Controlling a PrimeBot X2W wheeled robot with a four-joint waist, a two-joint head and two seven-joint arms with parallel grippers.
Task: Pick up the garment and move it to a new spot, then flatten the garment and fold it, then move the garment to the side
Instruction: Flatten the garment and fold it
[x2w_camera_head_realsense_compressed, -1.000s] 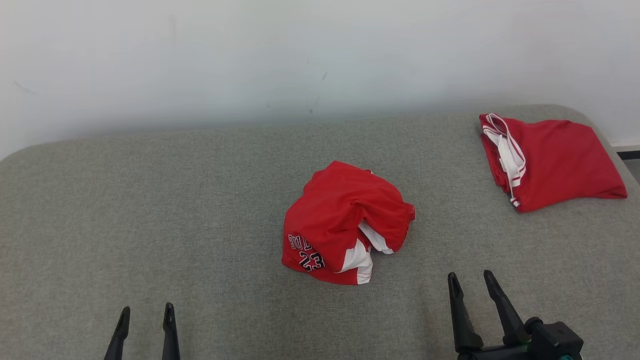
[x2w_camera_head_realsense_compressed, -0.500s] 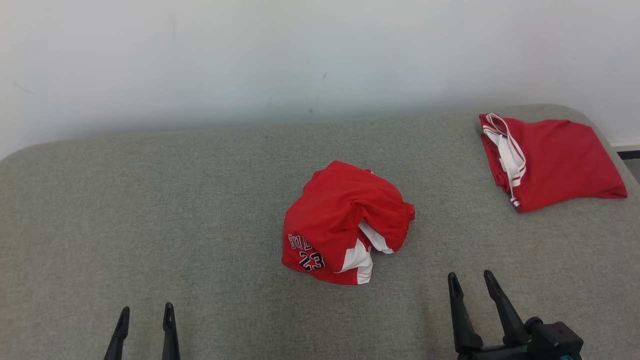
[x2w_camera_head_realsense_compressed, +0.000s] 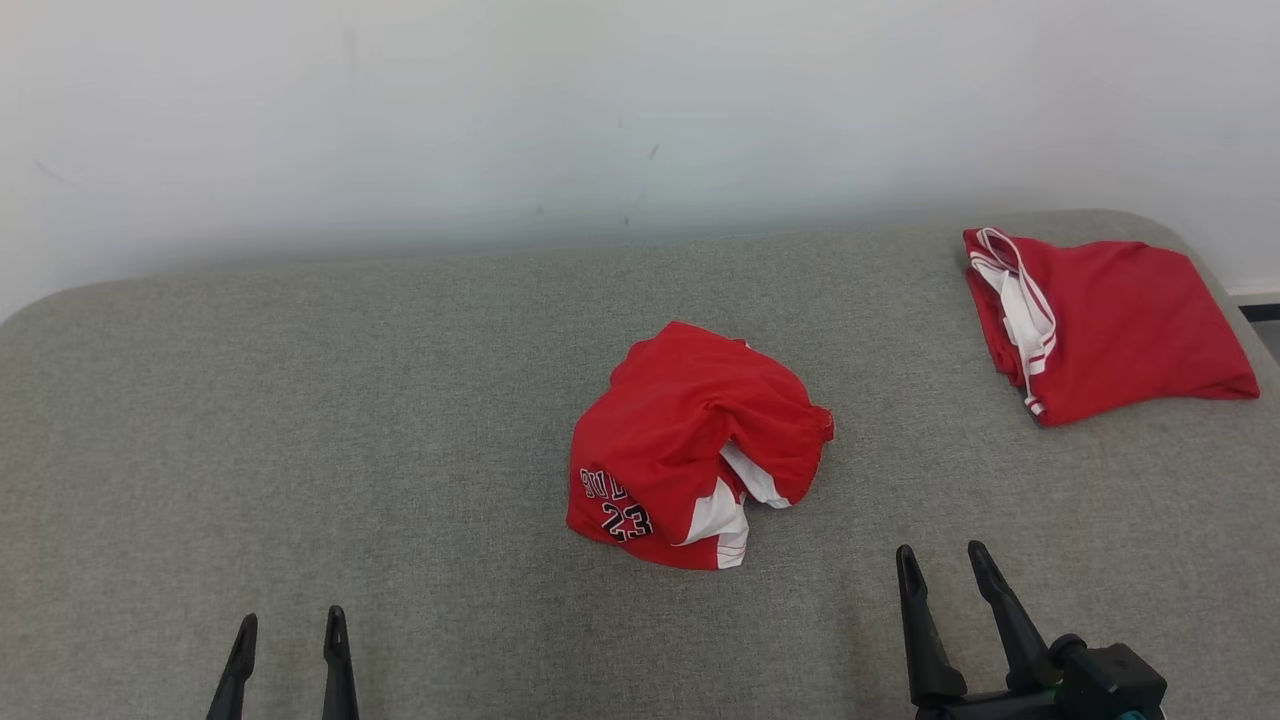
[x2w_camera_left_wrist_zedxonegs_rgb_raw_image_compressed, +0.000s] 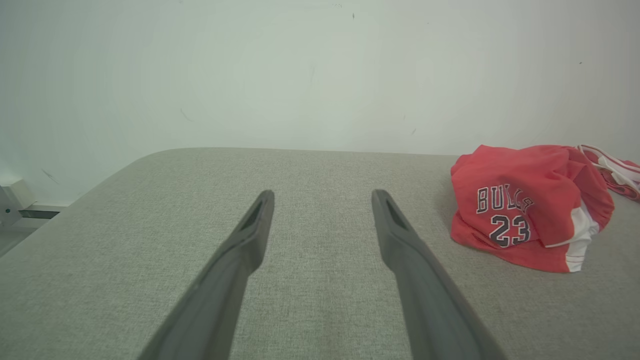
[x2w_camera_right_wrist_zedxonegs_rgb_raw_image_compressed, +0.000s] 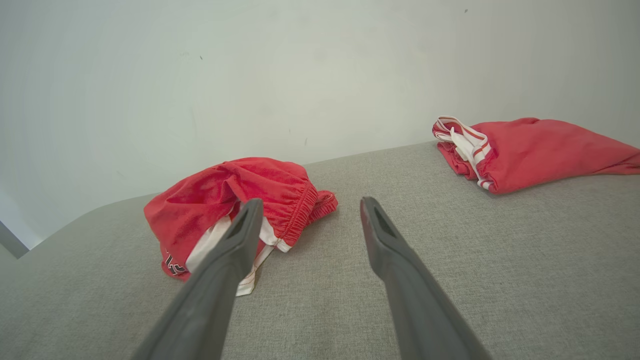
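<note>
A crumpled red garment (x2w_camera_head_realsense_compressed: 692, 445) with white panels and the number 23 lies in a heap near the middle of the grey padded surface (x2w_camera_head_realsense_compressed: 300, 420). The left wrist view has it at the right (x2w_camera_left_wrist_zedxonegs_rgb_raw_image_compressed: 525, 205), and the right wrist view at the left (x2w_camera_right_wrist_zedxonegs_rgb_raw_image_compressed: 235, 205). My left gripper (x2w_camera_head_realsense_compressed: 288, 625) stands open at the lower left, well short of the garment. At the lower right my right gripper (x2w_camera_head_realsense_compressed: 940, 560) is open too, apart from the heap's right side. Nothing lies between either pair of fingers.
A second red garment (x2w_camera_head_realsense_compressed: 1100, 325) with white trim lies folded at the far right corner of the surface, also in the right wrist view (x2w_camera_right_wrist_zedxonegs_rgb_raw_image_compressed: 530, 150). A pale wall (x2w_camera_head_realsense_compressed: 600, 120) rises behind the surface. The surface's right edge drops off beside the folded garment.
The whole head picture has shifted very slightly, so the camera moved a little. Both grippers and both garments stay where they were.
</note>
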